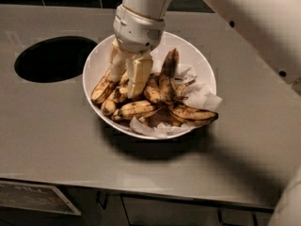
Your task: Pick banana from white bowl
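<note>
White claw (128,81) is down inside the wide glossy white bowl (203,66) at the grey table (47,126) centre. It's about half open. Long brown-blotched yellow banana (104,89) touches its tip, long axis toward the front-left corner.

Cream-white claw (128,84) low in glossy white bowl (92,68), banana (193,113) dull yellow blotched brown-black, grey counter (56,126)

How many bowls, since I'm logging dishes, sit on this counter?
1: the white bowl on the counter, beside the round hole; the gripper reaches into it among bananas.
</note>
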